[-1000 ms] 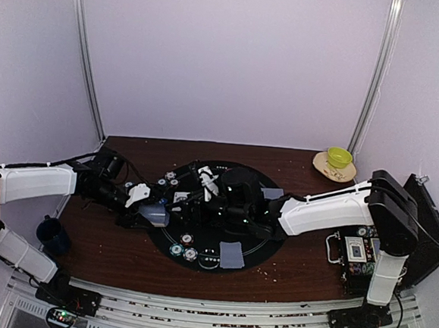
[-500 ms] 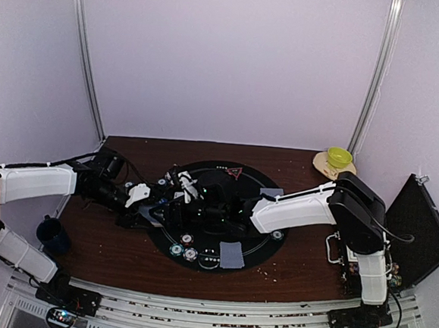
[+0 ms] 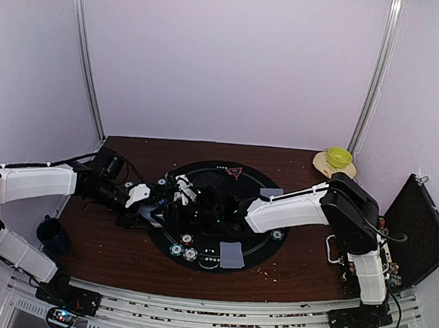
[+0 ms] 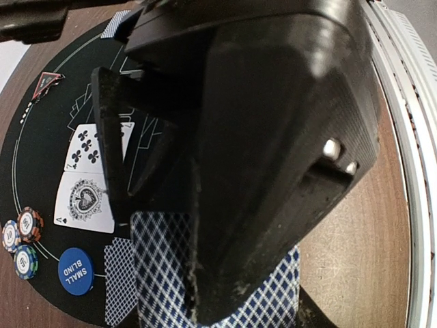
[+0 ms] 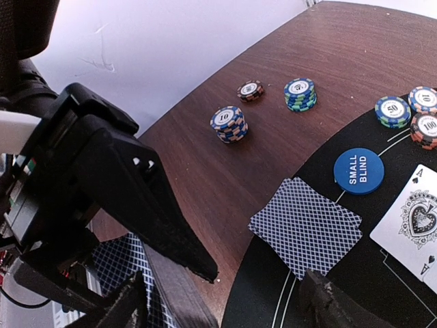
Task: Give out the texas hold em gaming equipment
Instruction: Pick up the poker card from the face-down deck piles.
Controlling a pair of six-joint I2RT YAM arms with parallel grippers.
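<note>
The deck of lattice-backed cards (image 4: pixel 167 273) is clamped in the left pincer (image 4: pixel 157 198), near the SMALL BLIND disc (image 4: pixel 75 271) at the edge of the black mat (image 4: pixel 41 137). The right wrist view shows chip stacks (image 5: pixel 230 123) on the bare table (image 5: pixel 328 41) beyond that disc. It also shows the right pincer (image 5: pixel 225 301) spread wide and empty over face-down cards (image 5: pixel 305 225) just beside the disc. In the left wrist view that pincer's bulk blocks much of the scene, but an ace of spades (image 4: pixel 85 201) shows face up near the disc.

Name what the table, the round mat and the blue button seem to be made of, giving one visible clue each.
Table: probably wood or wood-look laminate; brown grain, soft sheen.
Mat: likely felt or rubber; matt black, printed white lines.
Blue button: seemingly plastic; smooth, even colour, printed lettering.
</note>
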